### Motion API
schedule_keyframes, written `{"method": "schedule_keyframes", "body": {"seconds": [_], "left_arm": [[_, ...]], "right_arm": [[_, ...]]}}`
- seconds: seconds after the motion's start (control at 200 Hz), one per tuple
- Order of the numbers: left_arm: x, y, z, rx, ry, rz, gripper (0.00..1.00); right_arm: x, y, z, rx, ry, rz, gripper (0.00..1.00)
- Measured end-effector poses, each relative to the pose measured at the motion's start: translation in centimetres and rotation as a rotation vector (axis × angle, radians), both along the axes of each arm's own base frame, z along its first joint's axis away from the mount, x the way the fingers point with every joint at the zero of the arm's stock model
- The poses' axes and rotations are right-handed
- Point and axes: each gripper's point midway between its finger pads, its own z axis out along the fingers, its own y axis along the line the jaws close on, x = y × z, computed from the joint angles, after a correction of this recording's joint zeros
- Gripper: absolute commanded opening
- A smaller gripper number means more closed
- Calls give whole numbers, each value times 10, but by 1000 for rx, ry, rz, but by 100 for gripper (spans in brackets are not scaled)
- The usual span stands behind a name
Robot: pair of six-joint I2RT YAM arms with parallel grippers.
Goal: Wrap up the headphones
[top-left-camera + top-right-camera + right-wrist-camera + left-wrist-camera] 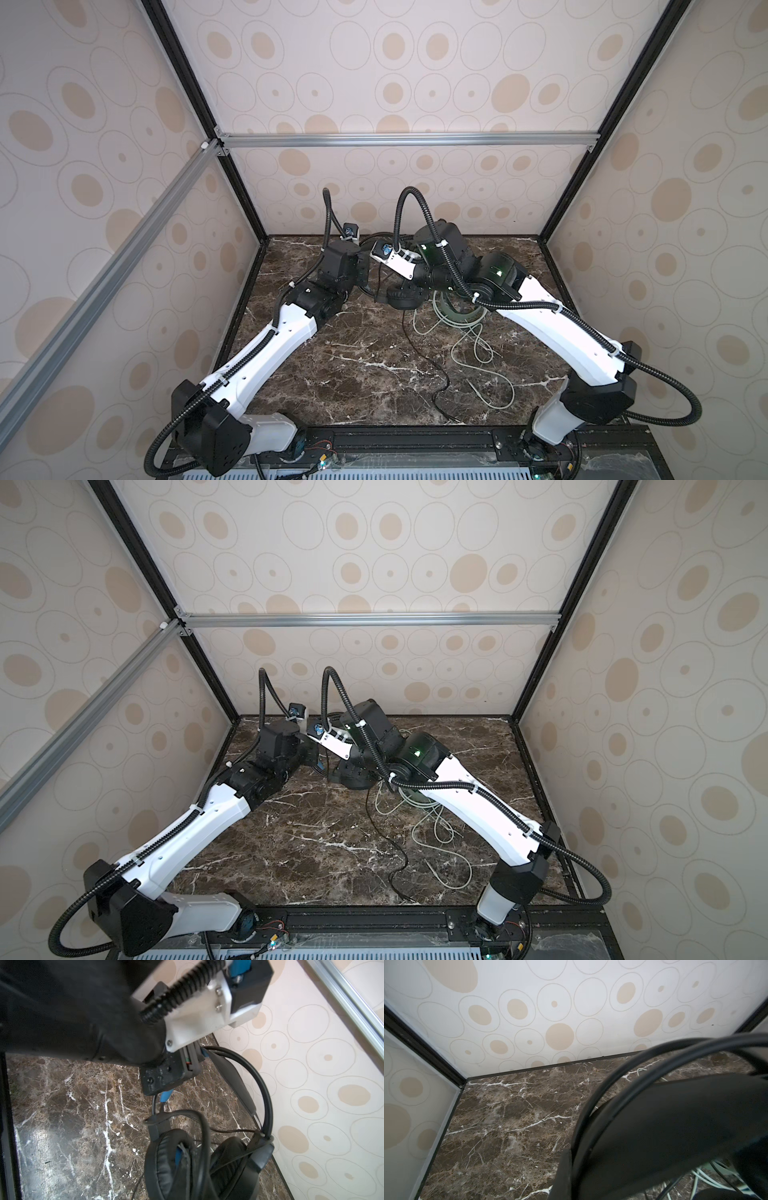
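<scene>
Under right arm (540, 316): mint-green headphones (454, 316), cable (482, 353) sprawled nearby.

Dark marble table (332, 374) — black cable (403, 324); pale-green cable (514, 392)

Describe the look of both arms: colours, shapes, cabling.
Both the left arm and right arm have white moulded shells between black joint housings. Black ribbed conduit runs along each, fastened with white ties. A green light glows on a right-arm joint. White brackets carry small wrist cameras.
</scene>
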Motion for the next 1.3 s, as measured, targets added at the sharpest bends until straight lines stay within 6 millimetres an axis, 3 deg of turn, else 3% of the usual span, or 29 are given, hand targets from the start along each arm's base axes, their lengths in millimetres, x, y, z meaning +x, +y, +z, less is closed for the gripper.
{"method": "schedule_keyframes", "body": {"seconds": [0.255, 0.525, 1.025, 1.3], "left_arm": [[-6, -10, -5, -15, 15, -66, 0], [-7, -10, -5, 12, 13, -73, 0], [-10, 24, 4, 133, -38, 97, 0], [-12, 46, 7, 206, -54, 218, 0]], "right_arm": [[16, 0, 4, 16, -9, -86, 1], [20, -2, 7, 49, 0, -124, 1], [20, -14, 12, 51, -21, -165, 1], [17, -25, 1, -40, -29, -171, 2]]}}
